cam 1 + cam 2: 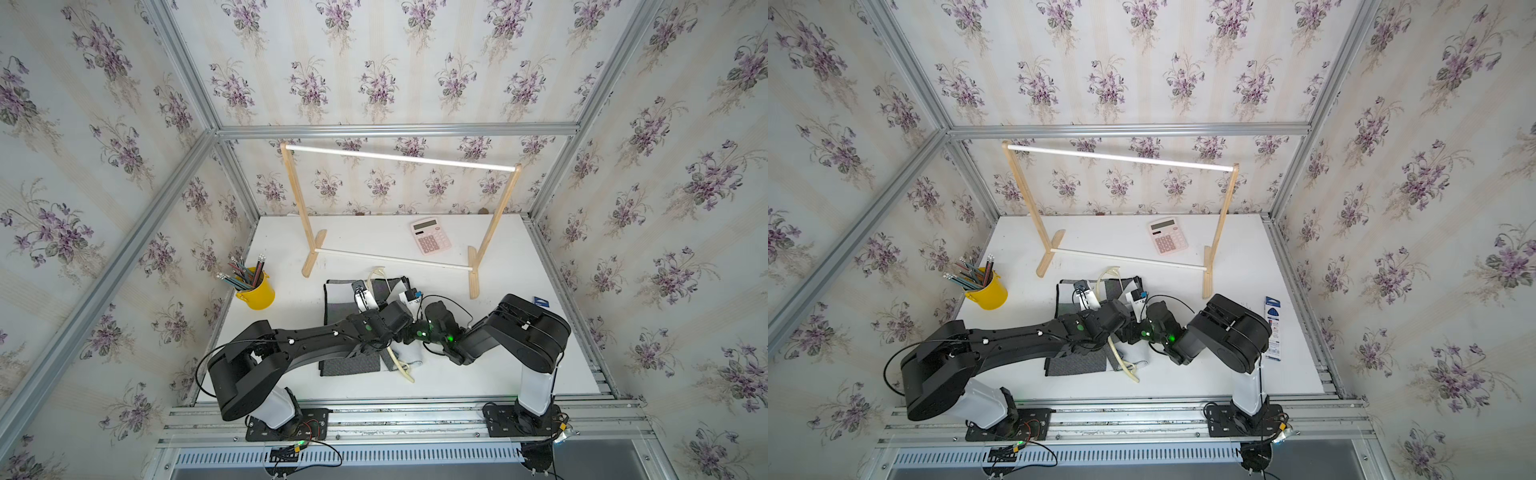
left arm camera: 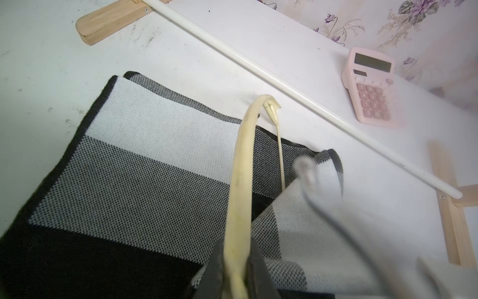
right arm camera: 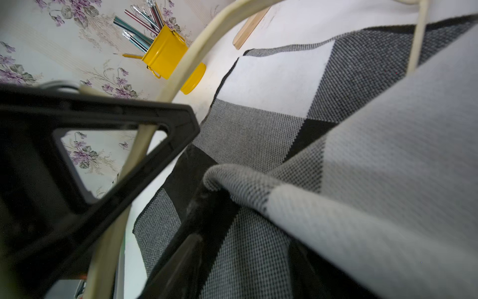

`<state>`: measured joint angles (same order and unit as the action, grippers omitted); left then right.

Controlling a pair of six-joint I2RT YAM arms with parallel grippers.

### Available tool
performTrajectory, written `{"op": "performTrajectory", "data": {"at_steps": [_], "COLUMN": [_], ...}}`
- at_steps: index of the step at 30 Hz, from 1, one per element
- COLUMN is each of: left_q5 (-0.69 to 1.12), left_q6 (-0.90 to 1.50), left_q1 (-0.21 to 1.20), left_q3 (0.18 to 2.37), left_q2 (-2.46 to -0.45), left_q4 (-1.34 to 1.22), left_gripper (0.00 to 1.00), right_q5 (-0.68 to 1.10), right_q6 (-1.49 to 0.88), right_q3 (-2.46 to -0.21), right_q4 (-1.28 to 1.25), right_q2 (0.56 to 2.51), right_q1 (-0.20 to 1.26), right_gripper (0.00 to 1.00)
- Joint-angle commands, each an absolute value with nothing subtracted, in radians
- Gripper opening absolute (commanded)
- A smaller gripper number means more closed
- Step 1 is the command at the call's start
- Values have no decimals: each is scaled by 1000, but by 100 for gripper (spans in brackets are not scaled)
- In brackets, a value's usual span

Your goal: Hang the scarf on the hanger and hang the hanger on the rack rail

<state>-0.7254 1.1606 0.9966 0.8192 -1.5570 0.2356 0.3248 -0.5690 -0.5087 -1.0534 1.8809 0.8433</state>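
– White tabletop (image 1: 478, 374), flowered wallpaper (image 1: 374, 62) on three sides. What sits nearest, low in the frame?

– Both arms, rooted at the lower edge in both top views. They reach inward and meet over the scarf (image 1: 338, 299), which lies flat just below the middle of the frame.

– And the left pincer (image 2: 236, 271)?

– Clamped on the hanger (image 2: 240, 168). The left wrist view shows the cream arch squeezed between its dark jaws and rising away from them. The arch's notched end hangs past the scarf's far edge.

– The right pincer (image 3: 248, 220)?

– A raised fold of the scarf lies across its fingers (image 3: 186, 248). Whether they pinch that fold, I cannot tell. The hanger's slim lower bar runs out of sight behind the same fold.

– Does the hanger's other end show?

– Yes, in both top views it sticks out from under the arms at the scarf's near right corner.

– Further out?

– Yellow bucket (image 1: 257, 295) of pencils (image 1: 245, 272) left of the scarf, well apart from it. A blue packet (image 1: 1273, 328) lies by the right edge. Beyond the scarf stands the wooden rack (image 1: 296, 199), its lower rod just past the scarf's far edge. Behind that rod, right of centre and near the back wall, lies a pink calculator (image 1: 431, 235).
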Motion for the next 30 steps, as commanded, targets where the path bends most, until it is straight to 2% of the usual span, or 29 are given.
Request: {"op": "performTrajectory", "data": {"at_steps": [1,20,30], "left_q5": [-647,-640,-638], "left_q6": [1068,1059,1044], "left_q1": [994,994,994], "left_q3": [796,805,827], "left_q2": [-1579,-1582,-1601], "left_q4": [562,564,571], "left_gripper": [0,0,0], "right_q5": [267,-11,-28], "right_q6": [-523,-372,-410], "right_q3": [-490,-570,-636], "right_q4": [-904,-529,-493], "right_q2": [1843,1694,1706], "right_q1": [842,841,839], "right_gripper": [59,56,56]}}
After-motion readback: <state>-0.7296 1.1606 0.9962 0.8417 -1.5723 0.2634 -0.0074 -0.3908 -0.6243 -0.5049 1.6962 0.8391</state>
